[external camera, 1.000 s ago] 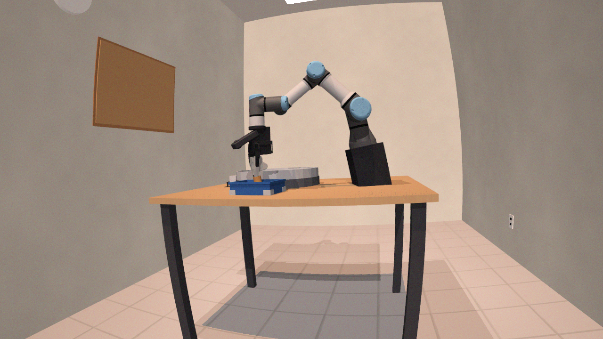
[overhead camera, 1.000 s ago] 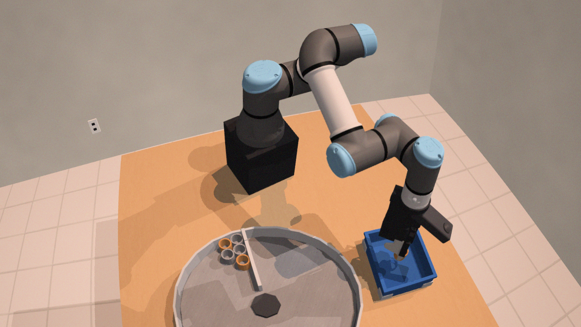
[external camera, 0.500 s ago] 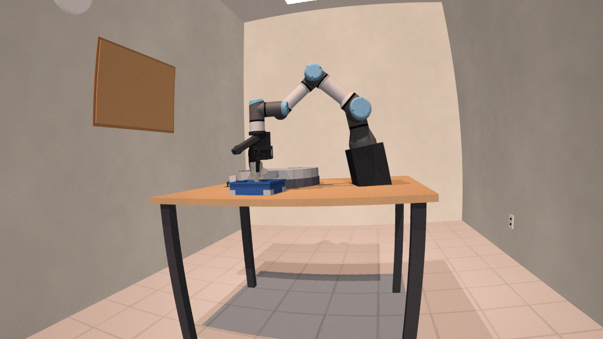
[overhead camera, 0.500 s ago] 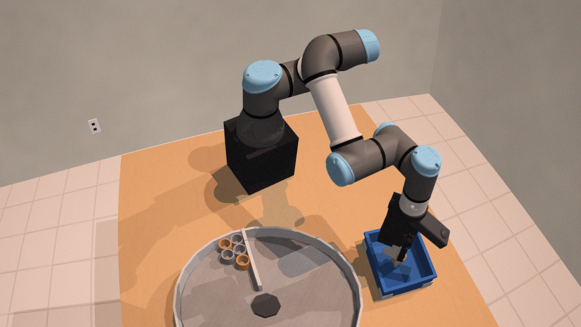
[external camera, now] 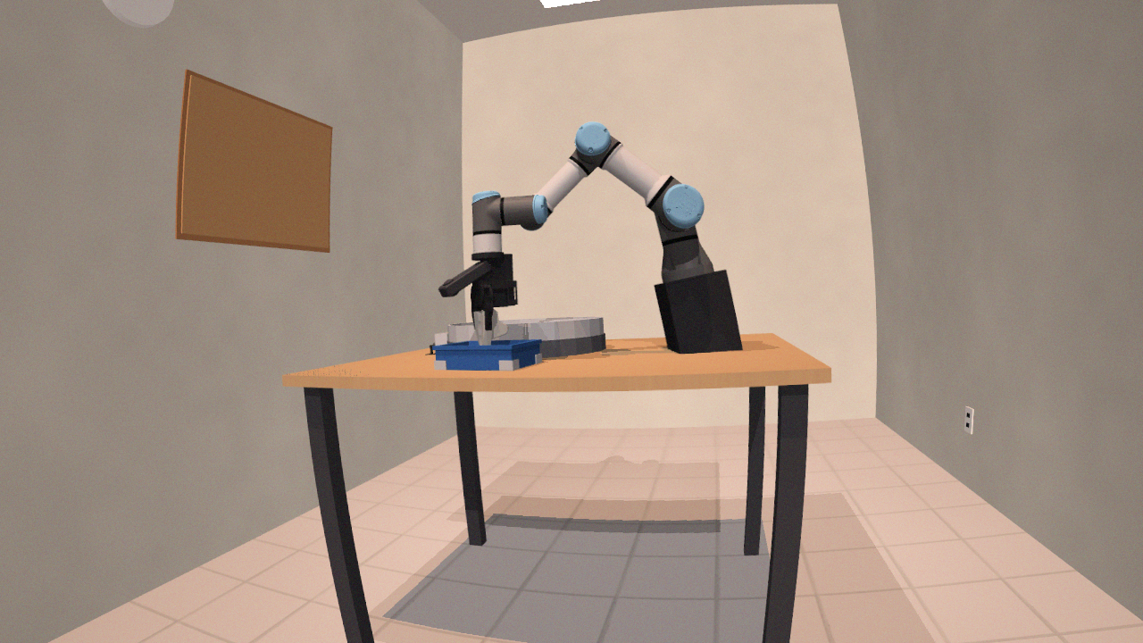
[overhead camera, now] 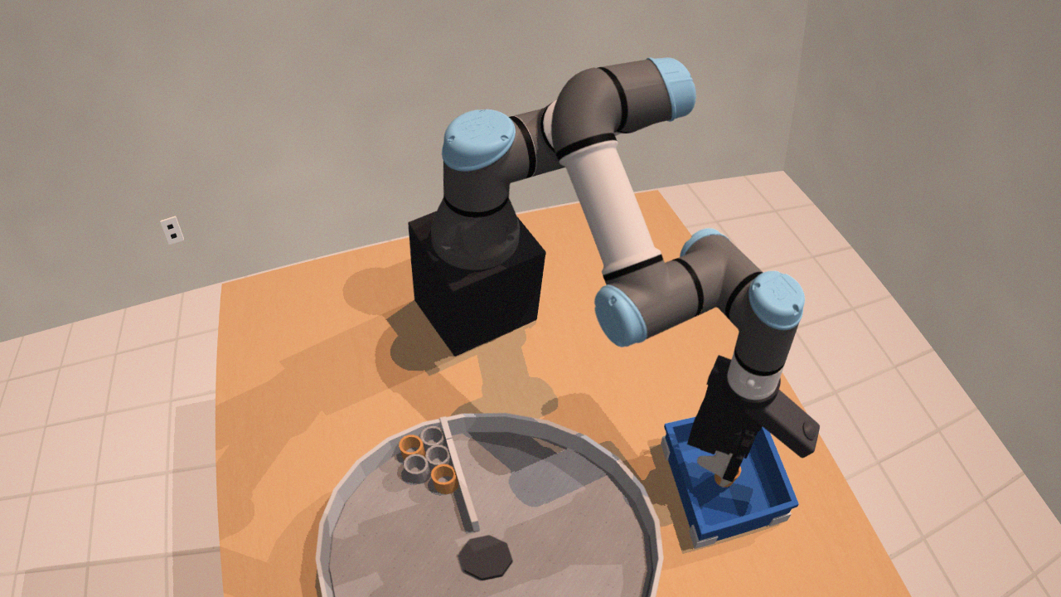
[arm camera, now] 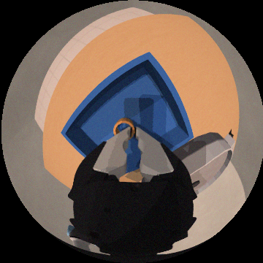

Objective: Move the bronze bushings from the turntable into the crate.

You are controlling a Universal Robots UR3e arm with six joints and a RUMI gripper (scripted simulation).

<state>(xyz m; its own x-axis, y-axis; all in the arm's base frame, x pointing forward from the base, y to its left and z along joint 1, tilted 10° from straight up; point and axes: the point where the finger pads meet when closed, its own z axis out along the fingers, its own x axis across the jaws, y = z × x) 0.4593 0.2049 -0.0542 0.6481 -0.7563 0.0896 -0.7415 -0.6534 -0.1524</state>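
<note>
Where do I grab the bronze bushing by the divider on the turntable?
I'd pinch the wall of the bronze bushing on its hub side, from straight above, one finger inside: it stands upright, bore up, with the divider and steel bushings crowding other sides.

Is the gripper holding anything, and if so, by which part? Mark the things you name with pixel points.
Yes: the gripper (overhead camera: 729,475) (external camera: 485,339) (arm camera: 132,127) pinches a bronze bushing (arm camera: 118,122) by its wall at the rim, one fingertip inside the ring.
</note>
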